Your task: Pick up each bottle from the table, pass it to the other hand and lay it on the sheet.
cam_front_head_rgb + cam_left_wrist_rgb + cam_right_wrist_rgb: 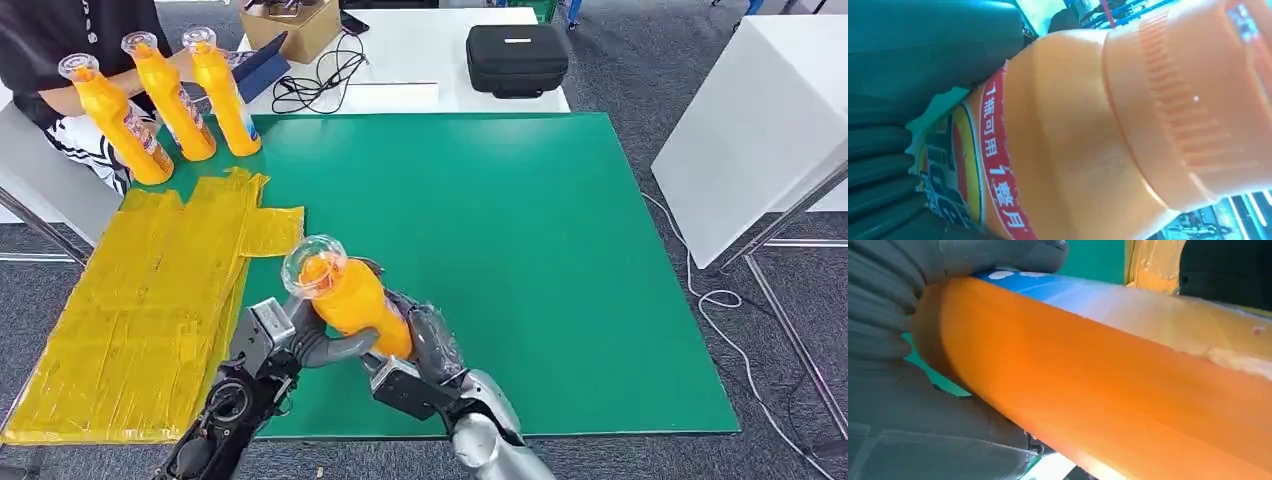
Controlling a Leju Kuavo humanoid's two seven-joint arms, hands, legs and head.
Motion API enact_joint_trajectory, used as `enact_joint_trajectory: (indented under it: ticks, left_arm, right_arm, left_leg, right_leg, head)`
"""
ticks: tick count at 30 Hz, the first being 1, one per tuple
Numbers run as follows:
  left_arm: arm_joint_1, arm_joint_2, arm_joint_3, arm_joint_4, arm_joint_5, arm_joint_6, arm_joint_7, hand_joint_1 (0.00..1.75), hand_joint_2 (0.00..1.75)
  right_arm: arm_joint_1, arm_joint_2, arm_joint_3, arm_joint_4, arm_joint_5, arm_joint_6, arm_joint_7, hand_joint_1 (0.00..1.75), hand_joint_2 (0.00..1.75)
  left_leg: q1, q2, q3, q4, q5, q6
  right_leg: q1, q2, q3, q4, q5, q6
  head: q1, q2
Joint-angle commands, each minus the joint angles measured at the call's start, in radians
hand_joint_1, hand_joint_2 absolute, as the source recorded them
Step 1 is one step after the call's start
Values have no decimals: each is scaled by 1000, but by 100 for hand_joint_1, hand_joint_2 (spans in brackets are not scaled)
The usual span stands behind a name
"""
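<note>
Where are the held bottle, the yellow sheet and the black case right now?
held bottle (357,297), head view, orange body below the cap.
yellow sheet (140,300), head view, bare middle.
black case (516,55), head view, top face.

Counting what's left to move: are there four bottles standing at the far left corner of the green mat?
No, the head view shows three orange bottles standing there; a fourth bottle is held between the two hands.

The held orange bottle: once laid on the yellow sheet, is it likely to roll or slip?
The orange bottle looks round and smooth-walled, so on its side it may roll. Its glossy label could be slippery between the left robot hand and right robot hand. The wrinkled yellow sheet might damp rolling.
</note>
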Motion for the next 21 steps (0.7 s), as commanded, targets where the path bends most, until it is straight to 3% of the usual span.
enact_joint_trajectory:
  ticks: [1, 7, 12, 16, 20, 21]
  left_arm:
    - [14, -10, 13, 5, 27, -26, -31, 175, 175]
    - [18, -11, 19, 8, 33, -31, -37, 175, 175]
    - [59, 0, 69, -8, 29, -30, -61, 175, 175]
    - [93, 22, 102, -31, 24, -19, -77, 175, 175]
    - [173, 57, 167, -100, -127, 81, -105, 175, 175]
    - [201, 68, 179, -133, -293, 189, -91, 175, 175]
  right_arm:
    - [138, -131, -103, -238, 14, 39, 33, 0, 175]
    - [173, -143, -125, -286, 13, 50, 37, 0, 175]
    - [342, -192, -216, -508, 26, 56, 29, 0, 175]
    - [368, -214, -229, -530, 7, 53, 17, 0, 175]
    - [382, -251, -252, -514, -51, 8, -42, 0, 175]
    - [399, -252, -267, -526, -76, -8, -59, 0, 175]
  left_leg:
    - [-1, -5, 5, -2, -1, 1]
    - [-1, -2, 3, -1, -2, 1]
    - [-2, -6, 6, -1, -3, 1]
    - [-1, -1, 4, -1, -3, 1]
    - [-1, -1, 9, -2, -5, 1]
    - [-1, -1, 9, -1, -5, 1]
  right_leg:
    - [-1, -6, 7, -2, -3, 3]
    - [-1, -3, 4, -1, -2, 3]
    - [-2, -8, 8, -1, -5, 3]
    - [-1, -1, 5, -1, -4, 4]
    - [-1, -3, 10, -2, -6, 5]
    - [-1, -2, 9, -2, -6, 5]
  head:
    - [0, 0]
    - [0, 0]
    - [0, 0]
    - [0, 0]
    - [0, 0]
    - [0, 0]
